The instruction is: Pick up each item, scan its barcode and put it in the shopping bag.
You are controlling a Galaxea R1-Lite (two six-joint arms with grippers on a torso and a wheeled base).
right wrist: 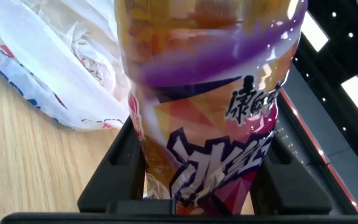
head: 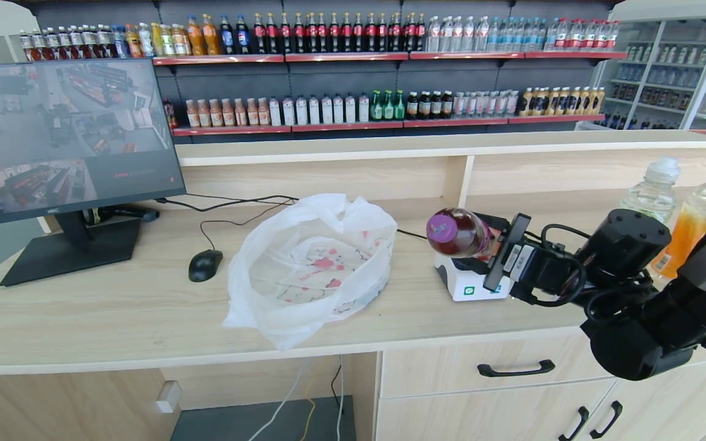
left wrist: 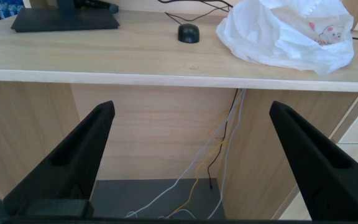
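The bottle point(head: 458, 233), purple-capped with dark drink inside, lies on its side in the right centre of the head view, cap pointing toward the middle of the frame; the right gripper point(head: 493, 240) is clamped on its body, and in the right wrist view its label point(right wrist: 210, 93) sits between the two black fingers. The bottle hangs just above the white scanner point(head: 469, 283), which stands on the counter point(head: 114, 306). Left of the scanner, in the middle of the frame, the white bag point(head: 310, 263) sits open and slumped; the bottle is outside it. A black mouse point(head: 204, 265) lies left of the bag; a monitor point(head: 65, 141) stands at the left edge. At the right edge, behind the arm, a clear bottle point(head: 652, 190) and an orange one point(head: 690, 220) stand upright. The left gripper point(left wrist: 191, 109) has its fingers wide apart, holding nothing, low in front of the counter's edge.
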